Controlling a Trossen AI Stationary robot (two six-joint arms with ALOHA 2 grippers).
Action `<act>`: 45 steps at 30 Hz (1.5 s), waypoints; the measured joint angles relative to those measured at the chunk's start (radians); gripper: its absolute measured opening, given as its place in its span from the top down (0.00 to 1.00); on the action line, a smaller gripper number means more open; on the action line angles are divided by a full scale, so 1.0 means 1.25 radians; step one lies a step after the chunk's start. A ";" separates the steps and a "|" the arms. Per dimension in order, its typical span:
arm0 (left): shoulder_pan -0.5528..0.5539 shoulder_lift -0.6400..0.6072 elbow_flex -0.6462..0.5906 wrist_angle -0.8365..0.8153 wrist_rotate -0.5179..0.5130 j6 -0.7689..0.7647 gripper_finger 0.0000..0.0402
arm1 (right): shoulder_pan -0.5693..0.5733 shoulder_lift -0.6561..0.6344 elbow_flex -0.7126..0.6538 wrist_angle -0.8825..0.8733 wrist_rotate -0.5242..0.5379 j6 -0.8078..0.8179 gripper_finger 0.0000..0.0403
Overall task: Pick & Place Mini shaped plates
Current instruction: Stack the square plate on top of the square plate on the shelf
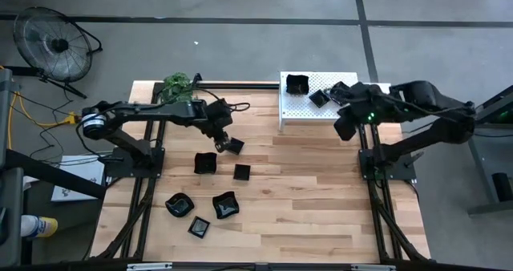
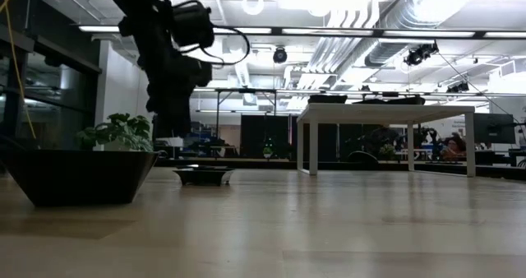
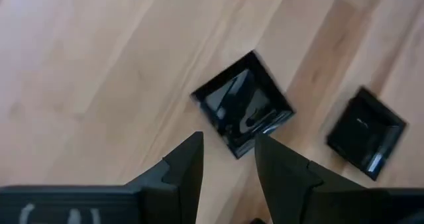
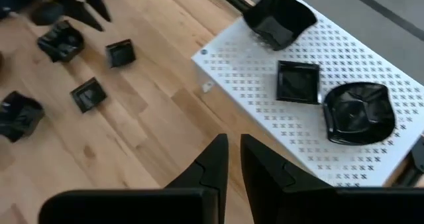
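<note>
On the wooden table (image 1: 321, 207), five glossy black mini shaped plates lie loose: three wavy-edged (image 1: 179, 204) (image 1: 225, 205) and two square (image 1: 199, 226) (image 1: 205, 163) (image 1: 241, 172). The left gripper (image 3: 228, 159), fingers apart and empty, hovers over a sixth square plate (image 3: 244, 103). Farther off, the right gripper (image 4: 234, 151), fingers nearly together and holding nothing, hangs by the white perforated rack (image 4: 265, 71), which carries three plates (image 4: 278, 15) (image 4: 297, 82) (image 4: 358, 113). Judged roughly one-third complete.

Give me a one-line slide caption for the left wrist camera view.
Left gripper, fingers open, hovers above a small square black plate on the wooden table, a second square plate lying nearby.
</note>
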 joint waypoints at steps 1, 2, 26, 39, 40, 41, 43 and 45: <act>0.000 0.010 0.000 0.003 0.000 -0.012 0.67 | 0.020 0.000 0.000 0.000 0.008 0.011 0.91; 0.000 0.022 0.000 0.011 -0.001 -0.023 0.67 | 0.039 0.000 0.000 0.000 0.014 0.021 0.91; 0.000 0.147 0.000 0.071 0.005 -0.231 0.67 | 0.185 0.000 0.000 -0.027 0.065 0.050 0.87; -0.001 0.205 0.002 0.105 0.003 -0.255 0.67 | 0.184 -0.002 -0.001 -0.030 0.068 0.041 0.87; -0.001 0.205 0.002 0.105 0.001 -0.255 0.67 | 0.184 -0.004 -0.001 -0.030 0.068 0.040 0.87; -0.001 0.204 0.002 0.105 -0.001 -0.255 0.67 | 0.184 -0.004 -0.001 -0.030 0.068 0.039 0.87; -0.001 0.202 0.002 0.105 -0.004 -0.255 0.67 | 0.184 -0.006 -0.001 -0.031 0.070 0.038 0.87; -0.001 0.202 0.002 0.106 -0.008 -0.255 0.67 | 0.184 -0.006 -0.001 -0.030 0.070 0.038 0.87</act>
